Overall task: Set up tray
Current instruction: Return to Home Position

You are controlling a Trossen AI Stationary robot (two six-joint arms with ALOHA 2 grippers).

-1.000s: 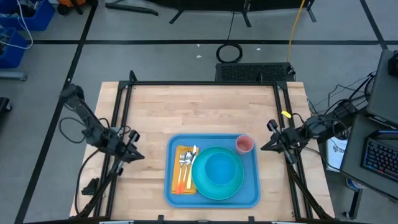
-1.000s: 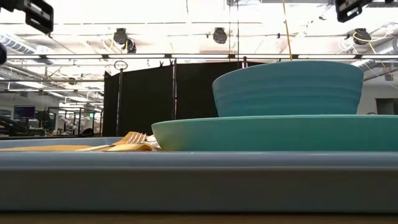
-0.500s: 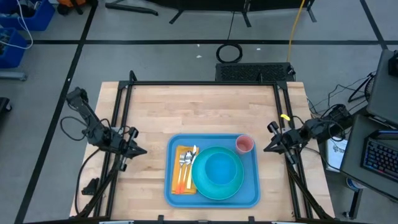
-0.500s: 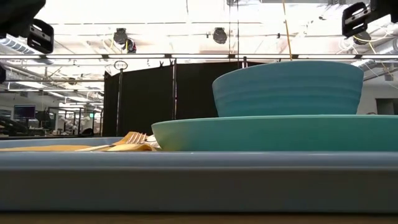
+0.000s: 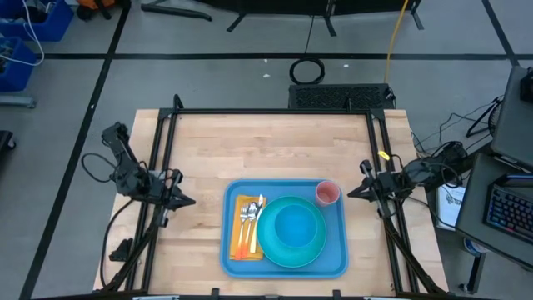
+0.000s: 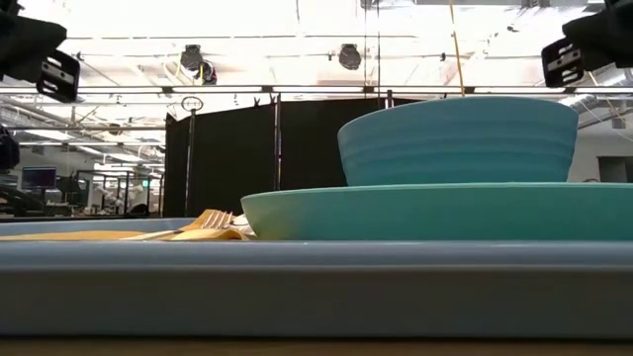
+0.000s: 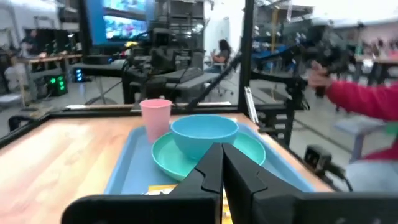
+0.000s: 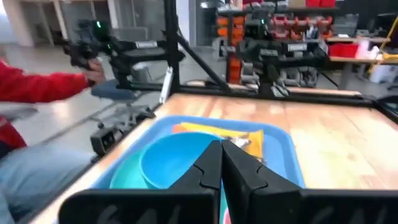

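The blue tray point(image 5: 337, 260) lies flat near the table's near edge. On it rest a round teal plate point(image 5: 310, 252) with a teal bowl point(image 5: 292, 225) on top, a pink cup point(image 5: 327, 192) upright in its far right corner, and a yellow-orange napkin point(image 5: 236, 231) carrying cutlery point(image 5: 250, 215) at its left side. My left gripper point(image 5: 190, 201) hovers left of the tray, shut, touching nothing. My right gripper point(image 5: 351, 194) hovers right of the tray by the cup, shut and empty. In the left wrist view the tray point(image 7: 124, 177), bowl point(image 7: 204, 134) and cup point(image 7: 155, 118) lie ahead of the fingers.
Black frame rails point(image 5: 163, 167) run along the table's left and right sides and far edge. Bare wood point(image 5: 266, 146) fills the table's far half. A person in a red sleeve point(image 7: 360, 99) and jeans sits near the table's near edge, holding a device.
My left arm has swung its elbow inward while its gripper stayed left of the tray, dropping a little in the low view. My right gripper has also come down slightly, staying beside the cup. The tray and its contents have kept still.
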